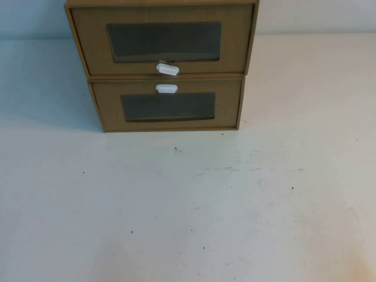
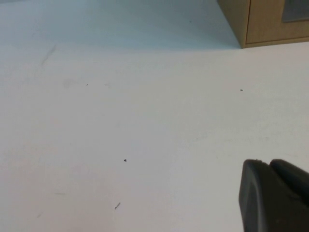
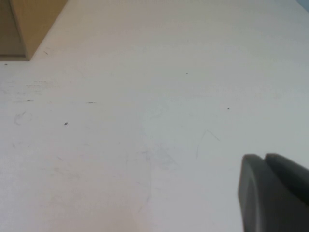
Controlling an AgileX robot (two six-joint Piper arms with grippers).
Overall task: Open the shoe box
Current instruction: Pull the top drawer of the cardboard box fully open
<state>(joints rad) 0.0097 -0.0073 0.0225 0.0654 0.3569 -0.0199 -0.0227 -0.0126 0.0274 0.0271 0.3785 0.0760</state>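
Observation:
Two brown shoe boxes stand stacked at the back middle of the table. The upper box (image 1: 161, 38) and the lower box (image 1: 167, 108) each have a dark window and a white handle, upper handle (image 1: 167, 69), lower handle (image 1: 167, 89). Both fronts are closed. My left gripper (image 2: 264, 162) hovers shut over bare table, with the lower box's corner (image 2: 263, 21) far ahead. Over the table on the other side, my right gripper (image 3: 263, 156) is shut and empty, a box corner (image 3: 31, 24) far off. Neither arm shows in the high view.
The white table (image 1: 188, 205) spreads wide in front of the boxes, marked only by small dark specks and scuffs. A pale wall rises behind the boxes.

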